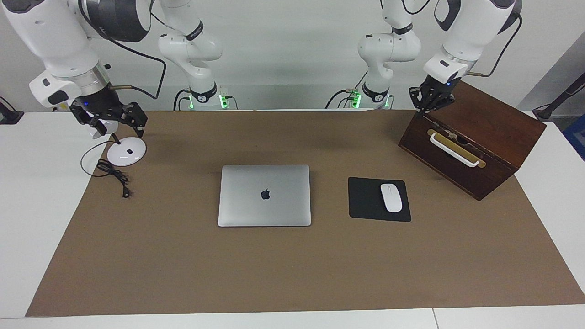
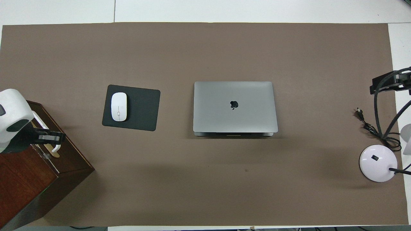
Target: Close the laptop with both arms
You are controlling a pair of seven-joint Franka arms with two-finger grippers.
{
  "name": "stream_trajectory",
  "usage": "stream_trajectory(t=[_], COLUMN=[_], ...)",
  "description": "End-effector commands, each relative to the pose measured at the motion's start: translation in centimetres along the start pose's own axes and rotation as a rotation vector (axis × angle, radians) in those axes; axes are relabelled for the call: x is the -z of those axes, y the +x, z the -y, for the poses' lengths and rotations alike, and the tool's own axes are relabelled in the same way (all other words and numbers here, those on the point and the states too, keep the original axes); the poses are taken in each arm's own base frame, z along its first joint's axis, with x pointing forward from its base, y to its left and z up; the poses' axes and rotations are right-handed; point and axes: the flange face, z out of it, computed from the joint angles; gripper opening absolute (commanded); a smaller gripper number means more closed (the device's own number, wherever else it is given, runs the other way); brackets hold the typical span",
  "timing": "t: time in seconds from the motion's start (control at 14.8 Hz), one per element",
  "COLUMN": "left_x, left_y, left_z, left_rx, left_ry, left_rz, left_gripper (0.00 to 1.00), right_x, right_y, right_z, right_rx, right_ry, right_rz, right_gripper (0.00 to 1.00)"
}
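The wooden box (image 1: 473, 137) stands at the left arm's end of the counter (image 1: 27, 205), shut, with a white handle (image 1: 454, 150) on its front; nothing of its inside shows, and in the overhead view its corner is cut off by the frame edge. The left tool (image 1: 427, 104) hangs over the box's handle side, empty; whether its fingertips are together or slightly apart I cannot tell. The right tool (image 1: 114, 121) hangs off to the side of the white lamp base (image 1: 126, 151) at the right arm's end, its fingers spread wide and holding nothing; in the overhead view only dark parts at the frame edge show there. The laptop (image 1: 264, 195) lies flat and closed in the middle of the brown mat (image 1: 292, 274), logo up, well apart from both tools. Beside it, toward the left arm's end, the black mouse pad (image 1: 365, 201) carries a white mouse (image 1: 391, 197). A dark cable (image 1: 114, 176) trails from the lamp base and ends in a plug on the mat.
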Motion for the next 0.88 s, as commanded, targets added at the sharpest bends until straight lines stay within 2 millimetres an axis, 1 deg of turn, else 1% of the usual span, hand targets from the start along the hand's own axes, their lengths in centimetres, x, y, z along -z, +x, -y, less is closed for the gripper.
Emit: stream_trajectory(t=[0.0, 0.07, 0.14, 0.2, 0.34, 0.47, 0.61, 0.81], left_x=[1.5, 1.9, 2.7, 2.8, 3.7, 4.1, 4.1, 2.8], left_y=[1.4, 1.9, 2.2, 2.6, 3.4, 4.7, 6.2, 7.2], left_z=[2.6, 3.6, 3.9, 4.3, 5.5, 5.7, 6.1, 6.3], left_rx=[0.05, 0.068, 0.073, 0.081, 0.104, 0.105, 0.107, 0.106], left_ry=[0.038, 0.041, 0.043, 0.042, 0.039, 0.036, 0.037, 0.039], left_rz=[-0.025, -0.03, -0.045, -0.049, -0.064, -0.067, -0.063, -0.058], left_gripper=[1.0, 1.0, 1.0, 1.0, 1.0, 1.0, 1.0, 1.0], right_x=[0.0, 0.0, 0.0, 0.0, 0.0, 0.0, -0.1, -0.3], right_y=[-0.8, -0.8, -0.8, -0.8, -0.8, -0.8, -0.8, -0.9], right_z=[-0.1, -0.1, -0.1, 0.0, -0.1, 0.0, -0.1, -0.1], right_rx=[0.002, 0.002, 0.002, 0.005, 0.004, 0.004, 0.002, 0.004], right_ry=[0.019, 0.019, 0.019, 0.019, 0.019, 0.019, 0.019, 0.019], right_rz=[0.006, 0.007, 0.007, 0.007, 0.007, 0.007, 0.009, 0.01], right_gripper=[1.0, 1.0, 1.0, 1.0, 1.0, 1.0, 1.0, 1.0])
